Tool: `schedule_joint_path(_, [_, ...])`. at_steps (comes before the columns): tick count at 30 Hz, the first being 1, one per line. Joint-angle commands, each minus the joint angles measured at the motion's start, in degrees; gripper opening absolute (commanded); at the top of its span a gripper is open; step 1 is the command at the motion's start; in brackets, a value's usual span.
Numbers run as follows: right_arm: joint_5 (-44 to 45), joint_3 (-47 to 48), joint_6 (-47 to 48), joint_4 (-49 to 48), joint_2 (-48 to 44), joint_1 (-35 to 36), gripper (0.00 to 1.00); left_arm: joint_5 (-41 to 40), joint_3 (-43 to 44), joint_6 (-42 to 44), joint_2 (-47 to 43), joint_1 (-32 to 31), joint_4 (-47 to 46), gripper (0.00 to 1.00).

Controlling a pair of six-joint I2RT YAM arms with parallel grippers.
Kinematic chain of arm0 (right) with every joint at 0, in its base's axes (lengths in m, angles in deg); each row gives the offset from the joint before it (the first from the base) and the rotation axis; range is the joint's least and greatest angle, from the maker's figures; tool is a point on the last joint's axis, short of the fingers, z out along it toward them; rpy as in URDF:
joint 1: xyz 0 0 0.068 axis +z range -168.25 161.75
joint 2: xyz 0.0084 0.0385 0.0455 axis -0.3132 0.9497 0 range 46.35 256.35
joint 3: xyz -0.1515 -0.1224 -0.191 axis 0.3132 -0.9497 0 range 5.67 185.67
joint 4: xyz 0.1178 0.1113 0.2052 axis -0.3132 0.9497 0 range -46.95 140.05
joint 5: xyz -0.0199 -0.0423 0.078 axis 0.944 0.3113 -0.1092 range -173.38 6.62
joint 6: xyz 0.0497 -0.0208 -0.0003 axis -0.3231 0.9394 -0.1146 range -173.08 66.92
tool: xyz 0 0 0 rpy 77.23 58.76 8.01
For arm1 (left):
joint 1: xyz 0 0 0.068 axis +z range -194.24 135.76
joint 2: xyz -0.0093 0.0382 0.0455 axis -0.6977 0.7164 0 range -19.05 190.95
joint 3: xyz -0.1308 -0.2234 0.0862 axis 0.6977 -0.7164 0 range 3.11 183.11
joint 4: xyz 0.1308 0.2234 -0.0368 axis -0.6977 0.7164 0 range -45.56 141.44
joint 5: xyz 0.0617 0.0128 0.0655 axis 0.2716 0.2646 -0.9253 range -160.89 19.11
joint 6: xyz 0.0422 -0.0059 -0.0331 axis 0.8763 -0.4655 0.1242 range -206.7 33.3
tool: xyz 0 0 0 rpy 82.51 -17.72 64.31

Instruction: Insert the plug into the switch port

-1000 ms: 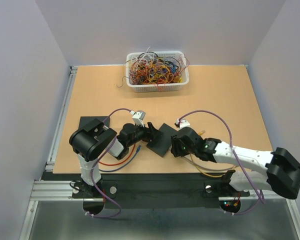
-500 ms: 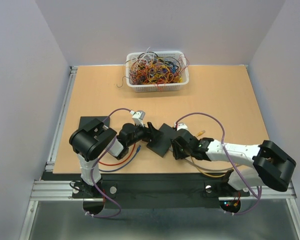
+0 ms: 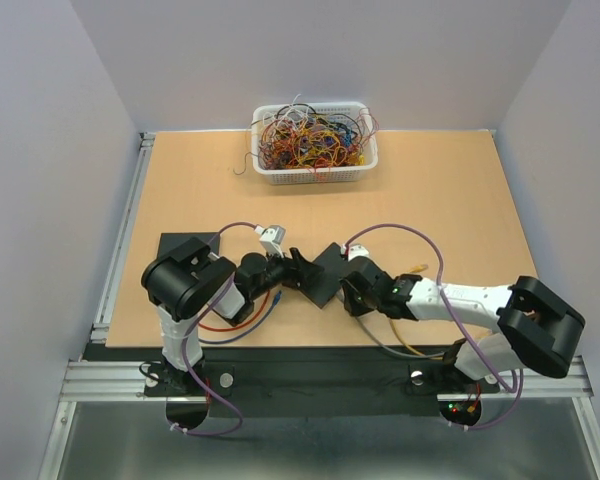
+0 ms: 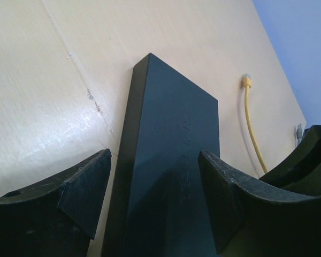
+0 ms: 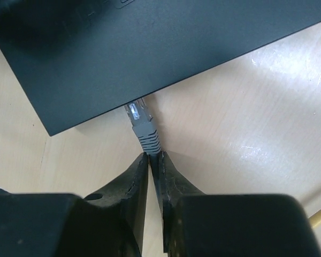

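Observation:
The flat matte-black switch box (image 3: pixel 327 274) lies mid-table; its ports are hidden in every view. My left gripper (image 3: pixel 300 268) straddles the box's left end. In the left wrist view the box (image 4: pixel 171 160) fills the gap between both fingers (image 4: pixel 85 187), which press its sides. My right gripper (image 3: pixel 352 292) is just right of the box, shut on the boot of a grey plug (image 5: pixel 142 120). The plug's clear tip meets the near edge of the box (image 5: pixel 150 48). The right gripper (image 5: pixel 154 158) has its jaws nearly closed behind the boot.
A white basket (image 3: pixel 315 172) of tangled wires stands at the back. A black pad (image 3: pixel 180 246) lies behind the left arm. Red and blue cables (image 3: pixel 242 320) loop near the left arm. A yellow cable (image 4: pixel 252 126) lies right of the box.
My right gripper has moved down and closed on the plug at the box's edge. The left gripper and the box have shifted slightly away from the arm bases.

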Motion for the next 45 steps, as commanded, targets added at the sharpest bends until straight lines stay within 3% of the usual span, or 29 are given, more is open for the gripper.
schedule_joint_path(1, [2.46, 3.94, 1.43, -0.4, 0.75, 0.45, 0.11, -1.9, -2.86, -1.1, 2.95, -2.71, 12.28, 0.79])
schedule_joint_path(19, [3.87, 16.87, 3.28, -1.8, 9.98, 0.45, 0.06, -5.25, -1.71, -5.76, 5.93, -8.17, 14.74, 0.78])
schedule_joint_path(25, [4.48, 20.73, 4.07, -4.78, 8.23, 0.45, 0.0, -5.96, -1.54, -5.68, 6.63, -8.34, 15.97, 0.78])
schedule_joint_path(32, [2.03, 21.53, 9.51, -18.23, 6.81, 0.45, 0.01, -4.99, 0.13, -5.06, 7.86, -8.87, 17.64, 0.78])
schedule_joint_path(38, [-10.0, 17.67, 15.31, -34.31, 9.98, 0.45, 0.0, -2.09, 2.24, -3.3, 9.71, -9.84, 19.31, 0.78])
schedule_joint_path(45, [-15.73, 19.33, 19.89, -35.11, 15.69, 0.54, 0.01, -2.0, 3.12, -2.95, 9.71, -9.84, 22.82, 0.79])
